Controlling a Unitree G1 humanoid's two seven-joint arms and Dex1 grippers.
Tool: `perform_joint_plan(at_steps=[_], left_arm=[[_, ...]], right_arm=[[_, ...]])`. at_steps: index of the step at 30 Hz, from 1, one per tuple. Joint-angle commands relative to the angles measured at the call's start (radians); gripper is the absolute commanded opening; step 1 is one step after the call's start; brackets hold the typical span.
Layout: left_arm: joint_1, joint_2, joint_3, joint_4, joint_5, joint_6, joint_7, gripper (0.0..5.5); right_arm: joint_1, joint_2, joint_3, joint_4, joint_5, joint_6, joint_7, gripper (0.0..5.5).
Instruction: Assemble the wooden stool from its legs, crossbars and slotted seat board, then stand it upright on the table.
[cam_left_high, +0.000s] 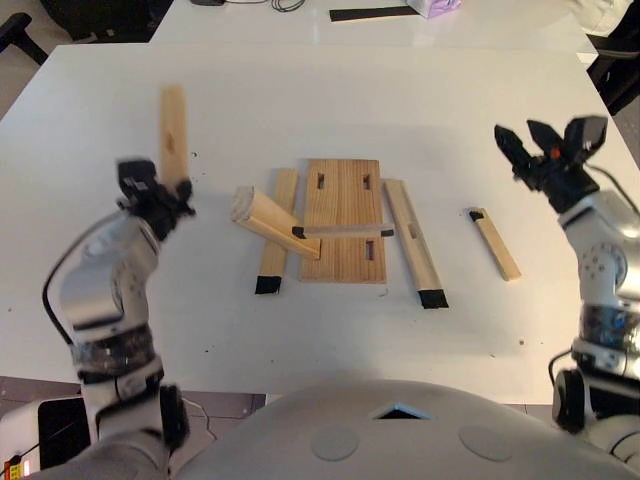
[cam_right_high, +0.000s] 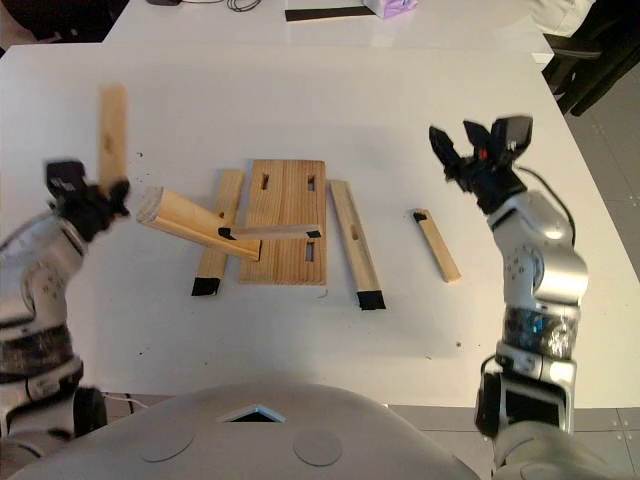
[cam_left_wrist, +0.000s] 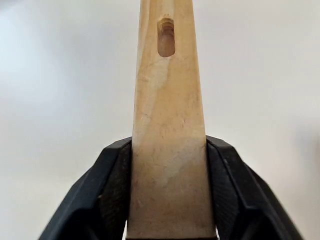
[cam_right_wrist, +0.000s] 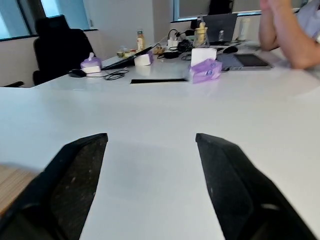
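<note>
Counter (cam_left_high: 300, 330) is showing plain white, matte.

Seat board (cam_left_high: 345, 200) is showing honey-tan wood with lengthwise grain stripes; its slots are reading as dark rectangles.

Two long legs (cam_left_high: 412, 240) (cam_left_high: 278, 225) are showing pale blond wood, each ending in a black tip.

Short piece (cam_left_high: 495, 243) is running the same blond, with one dark end.

Raised wooden piece (cam_left_high: 174, 130) is showing creamy tan with faint mottled grain.

Left hand (cam_left_high: 170, 190) is showing black fingers (cam_left_wrist: 112, 190).

Right hand (cam_left_high: 548, 140) is showing black with a small red-orange spot.

On the far counter, a pack (cam_right_wrist: 205, 70) is showing lilac and a flat strip (cam_left_high: 370, 13) is showing black.
</note>
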Motion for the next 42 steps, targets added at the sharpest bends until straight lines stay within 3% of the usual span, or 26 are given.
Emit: perform_joint_plan(at_steps=[1,6,9,11,17,23,31,42], left_arm=[[-0.357,-0.01,0.089,0.093,-0.112,-0.136,0.008,1.99],[-0.691,-0.067,0.066,0.13,-0.356,-0.198,-0.145,1.99],[-0.737,-0.089,-0.022,0.104,-0.445,-0.139,-0.229,1.99],[-0.703,-0.076,-0.076,0.063,-0.497,-0.096,-0.298,1.99],[-0.506,0.011,-0.151,-0.106,-0.612,-0.038,-0.508,1.99],[-0.367,0.115,-0.172,-0.17,-0.643,-0.066,-0.721,1.99],[-0.283,0.156,-0.201,-0.204,-0.643,-0.101,-0.805,1.99],[-0.23,0.163,-0.265,-0.227,-0.625,-0.136,-0.831,1.99]], right_arm=[[-0.33,-0.038,0.206,0.181,-0.277,-0.139,-0.042,3.26],[-0.663,0.104,0.136,0.326,-0.186,-0.402,-0.008,3.26],[-0.776,0.202,0.026,0.325,0.044,-0.337,0.059,3.26],[-0.812,0.22,-0.013,0.286,0.227,-0.189,0.177,3.26],[-0.756,0.045,0.048,0.211,0.459,0.214,0.6,3.26],[-0.787,-0.108,0.056,0.225,0.515,0.358,0.856,3.26],[-0.832,-0.163,0.119,0.226,0.495,0.405,1.03,3.26],[-0.855,-0.123,0.089,0.174,0.549,0.447,1.008,3.26]])
